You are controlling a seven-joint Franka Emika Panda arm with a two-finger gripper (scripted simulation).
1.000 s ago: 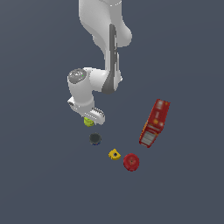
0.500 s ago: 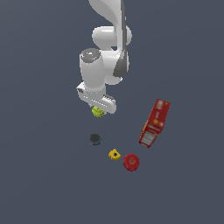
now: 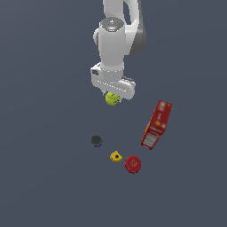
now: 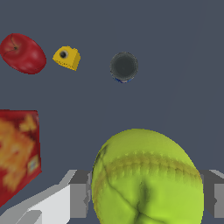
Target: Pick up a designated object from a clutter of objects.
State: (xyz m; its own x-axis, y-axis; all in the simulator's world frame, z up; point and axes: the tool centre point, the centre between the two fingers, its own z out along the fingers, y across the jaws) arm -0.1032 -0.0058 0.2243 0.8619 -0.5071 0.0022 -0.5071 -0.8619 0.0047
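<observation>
Carrying yellow-green ball clamped between gripper fingers, clear above dark disc; best raised slowly, grip firm, without swinging.

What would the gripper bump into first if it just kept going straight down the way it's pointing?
Probably bare floor. The gripper, shut on the yellow-green ball, points down; in the wrist view the dark disc lies nearest ahead, but seemingly off the line. Depth is unclear.
</observation>
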